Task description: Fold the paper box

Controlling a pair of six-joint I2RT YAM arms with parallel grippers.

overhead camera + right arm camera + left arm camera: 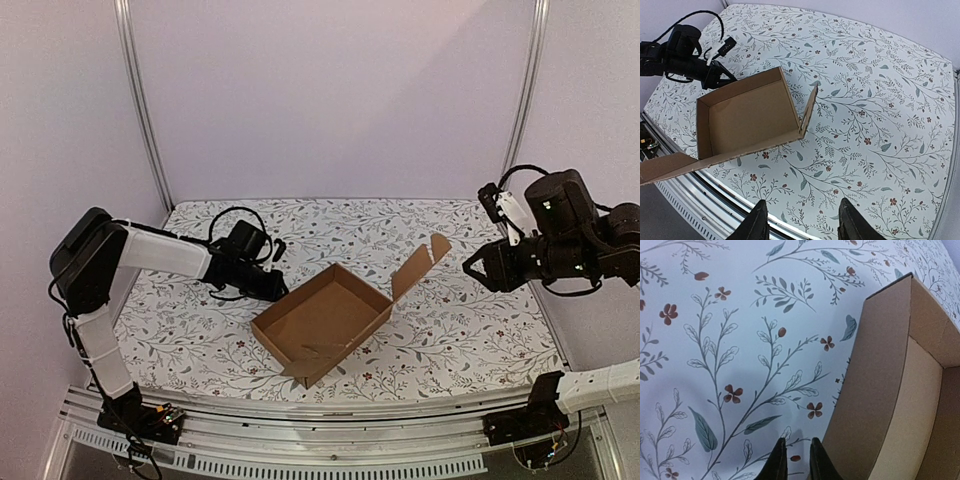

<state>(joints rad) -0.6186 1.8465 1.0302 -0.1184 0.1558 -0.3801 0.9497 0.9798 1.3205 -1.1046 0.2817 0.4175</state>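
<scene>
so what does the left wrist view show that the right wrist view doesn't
Only the left wrist: a close look at the outer wall and corner of the brown corrugated cardboard box, with the left tool beside it, a narrow gap between its dark fingertips, gripping nothing. Only the right wrist: the whole open tray, its lid flap lying toward the metal table rail, one side flap upright, and the right tool open and empty. Both: the box on the floral table cover.

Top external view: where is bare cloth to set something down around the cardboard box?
Free: the far strip of floral tablecloth behind the brown cardboard box; the right side beyond its raised flap. Crowded: left of the box, where the left claw and white arm reach in.
</scene>
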